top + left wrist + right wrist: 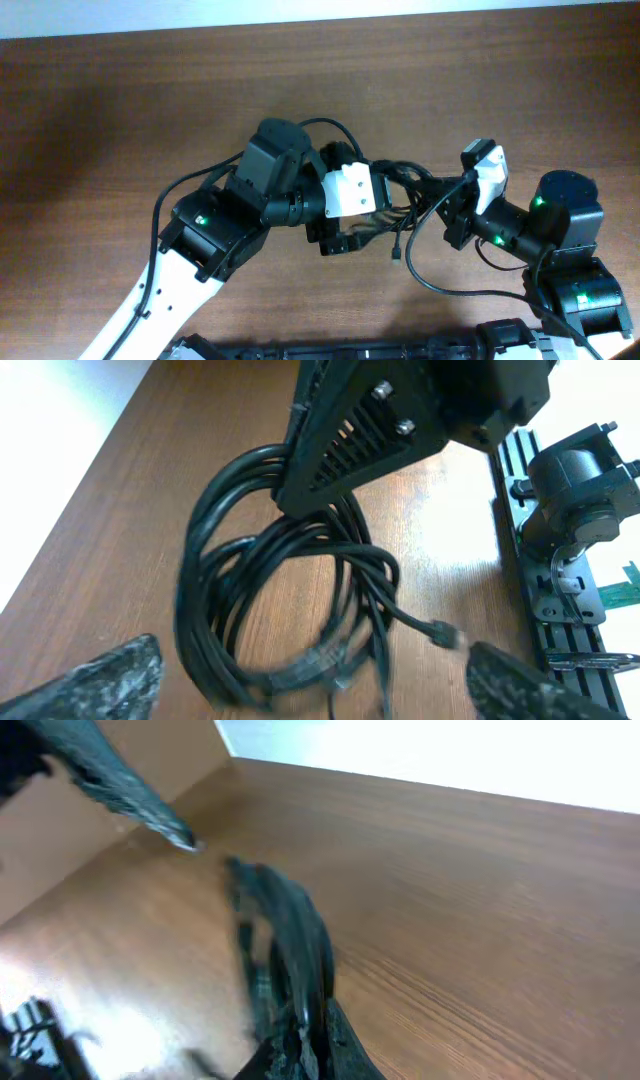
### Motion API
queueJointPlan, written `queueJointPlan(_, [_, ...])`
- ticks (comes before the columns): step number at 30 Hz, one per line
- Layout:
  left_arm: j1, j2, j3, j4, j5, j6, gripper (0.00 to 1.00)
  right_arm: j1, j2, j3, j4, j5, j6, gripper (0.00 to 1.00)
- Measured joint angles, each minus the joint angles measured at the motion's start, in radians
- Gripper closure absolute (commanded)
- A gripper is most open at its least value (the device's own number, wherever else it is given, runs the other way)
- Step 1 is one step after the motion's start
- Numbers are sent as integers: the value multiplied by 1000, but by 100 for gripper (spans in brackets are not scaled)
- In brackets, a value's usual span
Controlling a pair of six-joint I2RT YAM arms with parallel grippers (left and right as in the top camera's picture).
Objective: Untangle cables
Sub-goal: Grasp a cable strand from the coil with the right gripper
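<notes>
Cables (398, 192) hang looped in a bundle above the tabletop (150, 100), btwn your two arms. Your left end effector (315, 685) hovers over the loops w/ fingers spread wide, nothing held. Your right end effector (438, 196) meets the bundle's edge. Its wrist view is too blurred, so can't tell its grip. One plug (440, 632) dangles from the coil.
</notes>
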Motion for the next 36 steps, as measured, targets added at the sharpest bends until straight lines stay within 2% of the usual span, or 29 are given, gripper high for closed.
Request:
queueJointPlan(7, [36,0,0,6,-55,-68,1,0,0,0,-1,76,51,96])
queueJointPlan(19, [61,0,0,8,-61,-140,1,0,0,0,5,73,76,96])
queueJointPlan(29, [61,0,0,9,-56,-143,1,0,0,0,27,-176,-53,96])
queueJointPlan(36, [61,0,0,8,14,-54,1,0,0,0,46,-303,-110,96])
